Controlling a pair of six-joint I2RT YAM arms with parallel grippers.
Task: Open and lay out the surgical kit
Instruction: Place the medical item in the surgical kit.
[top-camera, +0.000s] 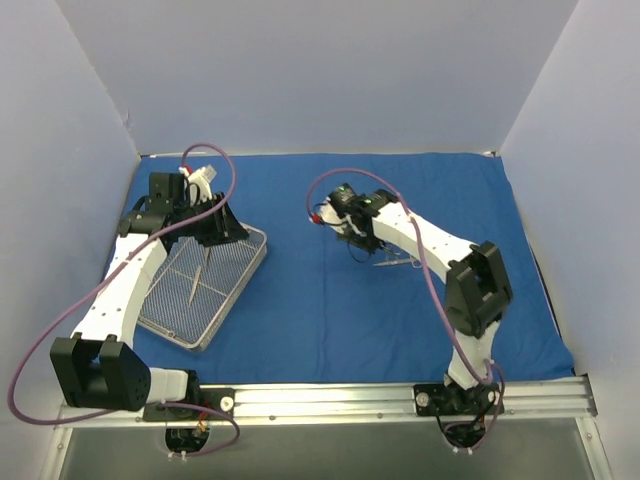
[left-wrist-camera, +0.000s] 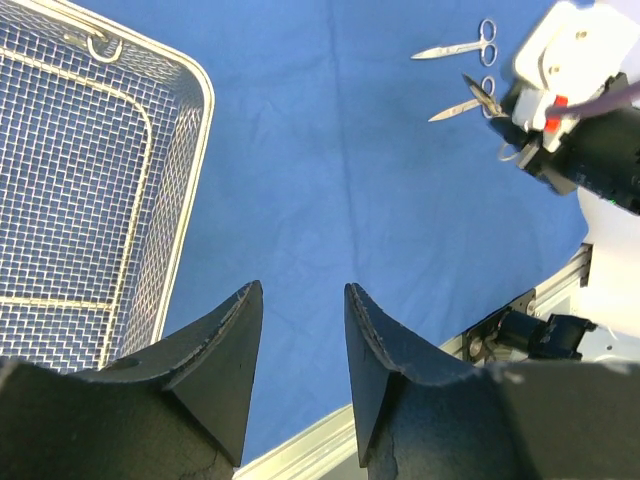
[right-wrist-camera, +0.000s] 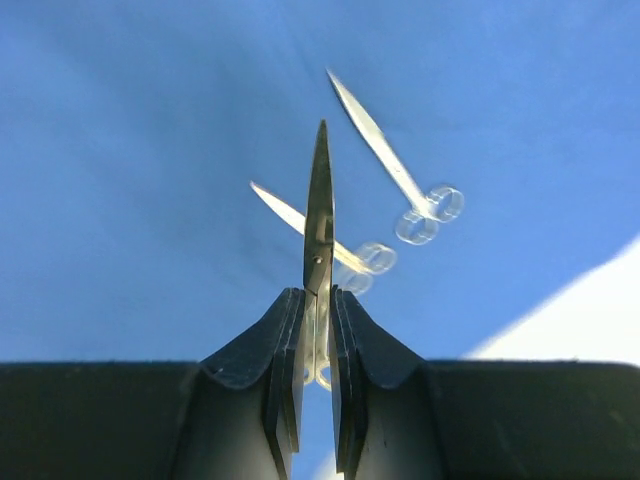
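Right gripper (right-wrist-camera: 318, 298) jaws clamped on scissors (right-wrist-camera: 319, 190) behind pivot, well clear of mesh tray (left-wrist-camera: 204, 115); I judge steel light, stiff, slick. Left gripper (left-wrist-camera: 303, 300) jaws apart, beside tray.

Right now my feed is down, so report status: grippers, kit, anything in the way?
Left gripper open, empty, beside silver wire-mesh tray. Right gripper shut on thin steel scissors above royal-blue cloth. Two other scissors lie on cloth below.
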